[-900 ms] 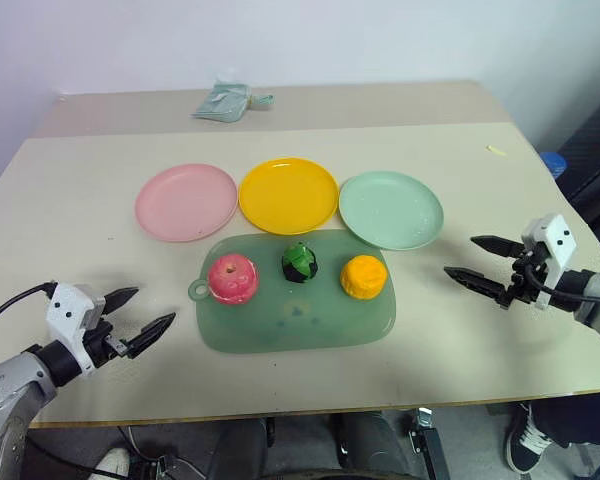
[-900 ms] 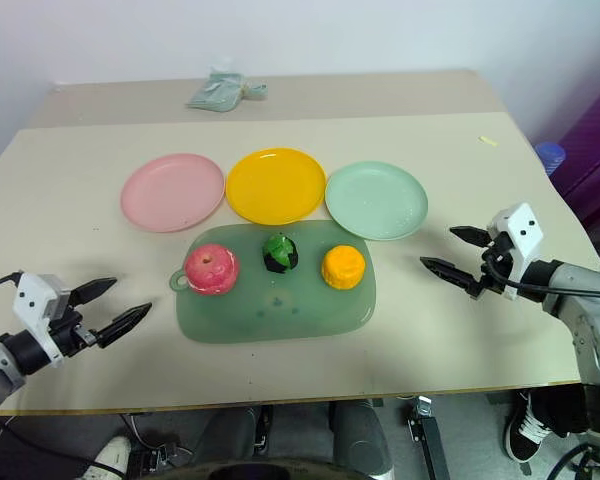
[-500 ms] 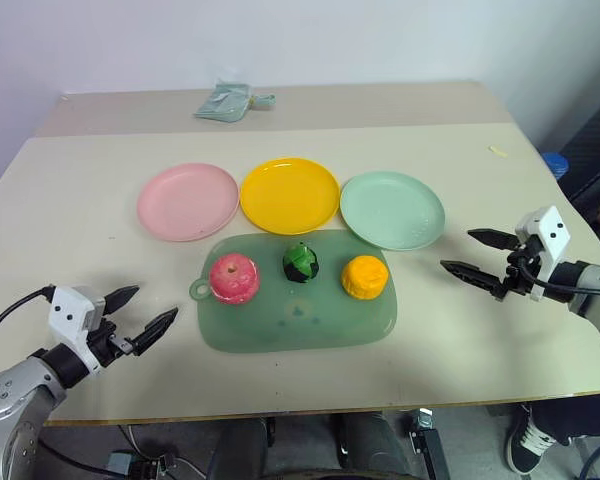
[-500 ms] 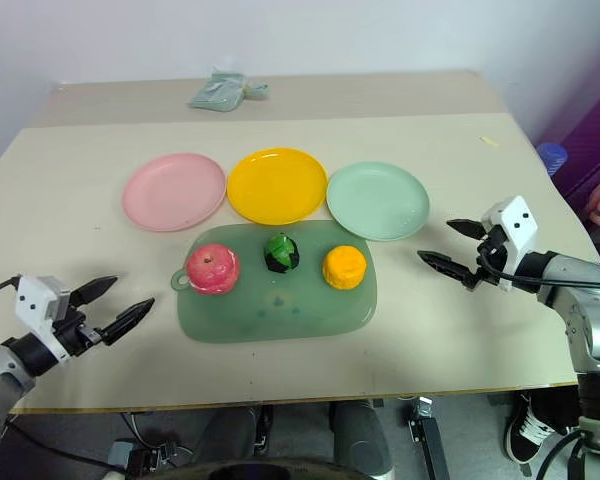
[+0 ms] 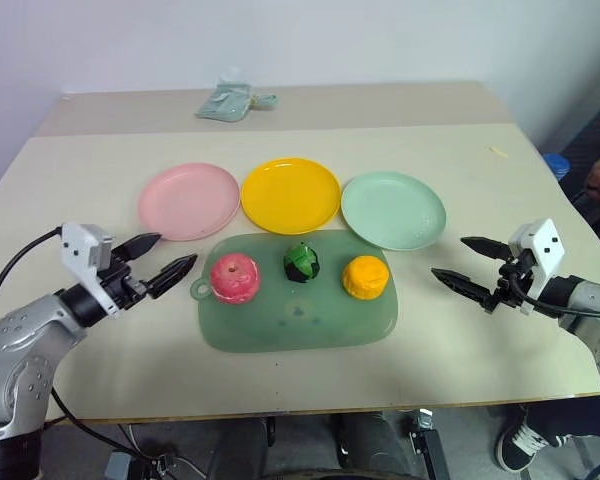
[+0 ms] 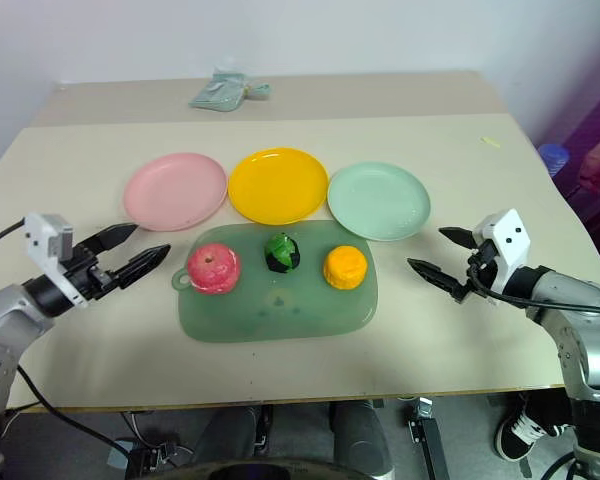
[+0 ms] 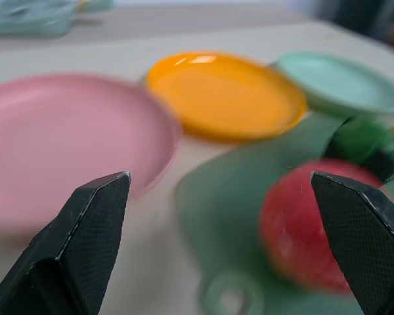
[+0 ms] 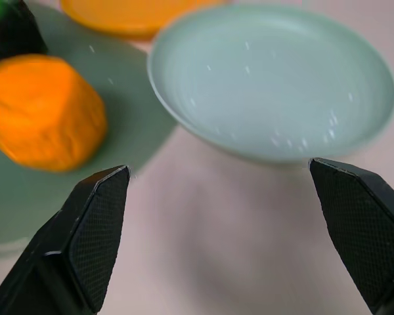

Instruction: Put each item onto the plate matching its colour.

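On the beige worktop, both grippers hover with fingers spread and empty: left gripper beside the pink-red item, right gripper near the orange item. All three items, the dark green item included, sit on the translucent board. Beyond lie the pink plate, yellow plate and mint plate. A round toy could roll from an off-centre pinch.

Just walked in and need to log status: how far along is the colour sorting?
Nothing is sorted yet. The pink plate, yellow plate and green plate hold nothing; all three toys sit on the green board. The open left gripper points at the red toy. All three placements remain.
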Available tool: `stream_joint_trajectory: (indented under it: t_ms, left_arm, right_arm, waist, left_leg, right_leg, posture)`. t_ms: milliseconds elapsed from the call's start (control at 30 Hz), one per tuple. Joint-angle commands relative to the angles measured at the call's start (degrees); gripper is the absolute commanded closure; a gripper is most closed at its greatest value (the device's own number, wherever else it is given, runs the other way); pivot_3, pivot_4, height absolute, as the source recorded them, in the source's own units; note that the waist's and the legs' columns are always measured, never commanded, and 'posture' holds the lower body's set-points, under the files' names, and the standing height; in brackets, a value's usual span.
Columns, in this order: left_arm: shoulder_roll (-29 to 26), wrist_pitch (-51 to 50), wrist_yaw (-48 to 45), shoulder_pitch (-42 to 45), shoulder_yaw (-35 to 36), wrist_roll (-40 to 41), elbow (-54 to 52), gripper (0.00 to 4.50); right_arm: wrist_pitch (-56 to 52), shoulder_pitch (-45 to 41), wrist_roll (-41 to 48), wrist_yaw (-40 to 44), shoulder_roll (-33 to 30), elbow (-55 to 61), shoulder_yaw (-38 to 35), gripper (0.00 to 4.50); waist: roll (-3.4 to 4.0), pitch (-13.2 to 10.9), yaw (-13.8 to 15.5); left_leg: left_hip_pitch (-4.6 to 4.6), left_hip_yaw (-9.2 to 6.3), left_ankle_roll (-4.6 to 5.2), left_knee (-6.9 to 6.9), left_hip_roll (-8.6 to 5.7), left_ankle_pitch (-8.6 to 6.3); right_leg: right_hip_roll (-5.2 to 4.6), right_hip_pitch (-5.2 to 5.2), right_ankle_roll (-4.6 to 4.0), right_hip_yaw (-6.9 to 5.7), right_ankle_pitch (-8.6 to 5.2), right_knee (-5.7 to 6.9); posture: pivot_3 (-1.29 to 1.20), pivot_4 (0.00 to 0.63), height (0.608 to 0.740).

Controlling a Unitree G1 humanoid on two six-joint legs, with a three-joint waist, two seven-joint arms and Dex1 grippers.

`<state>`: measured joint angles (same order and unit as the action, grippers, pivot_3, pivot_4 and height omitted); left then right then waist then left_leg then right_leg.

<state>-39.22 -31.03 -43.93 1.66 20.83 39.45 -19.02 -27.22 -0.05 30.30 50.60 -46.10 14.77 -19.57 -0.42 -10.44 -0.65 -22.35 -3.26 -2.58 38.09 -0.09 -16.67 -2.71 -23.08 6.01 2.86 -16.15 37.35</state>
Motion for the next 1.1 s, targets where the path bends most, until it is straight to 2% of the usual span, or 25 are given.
stream_joint_trajectory:
  t_ms: [33, 167, 267, 467, 600, 633, 767, 900, 1100]
  left_arm:
    - [-2.6, -0.2, -4.8, 2.9, -4.8, -0.3, -1.9, 0.00]
    - [-6.0, 4.3, -10.9, 5.9, -13.4, -7.4, 1.5, 0.00]
    - [-6.7, 7.2, -13.7, 8.5, -18.3, -11.7, 5.5, 0.00]
    - [-5.7, 7.6, -14.8, 12.8, -23.4, -16.7, 10.2, 0.00]
    - [-4.4, 6.3, -14.2, 14.4, -22.6, -15.8, 10.8, 1.08]
    - [-4.0, 5.9, -13.6, 14.8, -21.0, -14.8, 10.8, 1.15]
    - [-3.1, 2.7, -9.6, 17.3, -13.2, -10.6, 13.2, 1.15]
    - [-1.4, 5.2, 1.8, 24.9, -12.4, -18.4, 24.0, 1.15]
    - [3.8, 8.1, 11.4, 35.6, -14.1, -25.5, 41.9, 1.15]
  right_arm:
    - [-3.2, 2.4, 5.3, 0.9, -0.8, 8.0, -3.4, 0.06]
    - [-6.7, 5.9, 9.3, 1.4, -1.7, 17.3, -2.7, 0.06]
    - [-7.8, 6.6, 10.3, 0.1, -1.0, 21.3, -0.9, 0.06]
    - [-8.8, 6.3, 10.9, -3.7, 1.2, 23.9, 1.6, 0.06]
    - [-9.1, 6.3, 11.1, -5.1, 1.7, 24.9, 2.5, 0.00]
    - [-9.1, 6.1, 11.3, -5.2, 1.7, 24.8, 2.6, 0.00]
    - [-8.7, 4.9, 11.3, -5.4, 1.4, 24.1, 3.1, 0.00]
    - [-8.3, 2.5, 10.9, -5.6, 1.9, 23.0, 4.9, 0.00]
    - [-7.8, -1.7, 9.9, -6.3, 3.0, 21.7, 8.5, 0.00]
  waist:
    - [0.00, 0.0, 0.0]
    - [0.01, 0.0, -0.1]
    - [0.01, 0.0, -0.1]
    - [-0.01, 0.0, 0.1]
    - [-0.01, 0.0, 0.0]
    - [-0.01, 0.0, 0.0]
    - [-0.04, 0.0, -0.1]
    - [-0.08, 0.0, 0.2]
    - [-0.13, 0.0, 0.0]
  left_leg:
    - [0.00, 0.01, 0.00, 0.00, 0.00, 0.00]
    - [0.01, 0.01, 0.00, -0.01, 0.00, 0.00]
    - [0.02, 0.02, 0.00, -0.01, 0.00, 0.00]
    - [0.00, 0.01, 0.00, 0.01, -0.03, 0.00]
    - [0.00, -0.01, 0.00, 0.02, -0.03, 0.00]
    - [0.00, -0.01, 0.00, 0.02, -0.02, 0.00]
    - [-0.01, -0.04, 0.00, 0.02, 0.00, 0.00]
    - [-0.01, -0.07, 0.00, 0.07, -0.02, 0.00]
    - [-0.05, -0.08, 0.00, 0.11, -0.11, 0.00]
  right_leg:
    - [0.00, 0.00, 0.00, 0.00, 0.00, -0.01]
    - [0.04, 0.00, -0.01, 0.00, 0.00, 0.00]
    - [0.07, 0.00, -0.01, 0.01, -0.01, -0.01]
    - [0.03, 0.02, 0.00, 0.00, -0.01, -0.01]
    - [0.04, 0.02, 0.00, 0.00, -0.01, 0.00]
    - [0.04, 0.02, 0.00, 0.00, -0.01, 0.00]
    - [0.05, 0.00, 0.00, -0.01, -0.01, 0.00]
    - [0.06, 0.00, 0.01, -0.05, 0.00, 0.07]
    - [0.02, -0.01, 0.03, -0.06, 0.00, 0.08]
  posture:
    - [0.00, 0.150, 0.740]
    - [0.00, 0.150, 0.740]
    - [0.00, 0.150, 0.740]
    - [0.00, 0.150, 0.740]
    - [0.00, 0.150, 0.740]
    - [0.00, 0.150, 0.740]
    - [0.00, 0.150, 0.740]
    - [0.00, 0.150, 0.740]
    - [0.00, 0.150, 0.740]
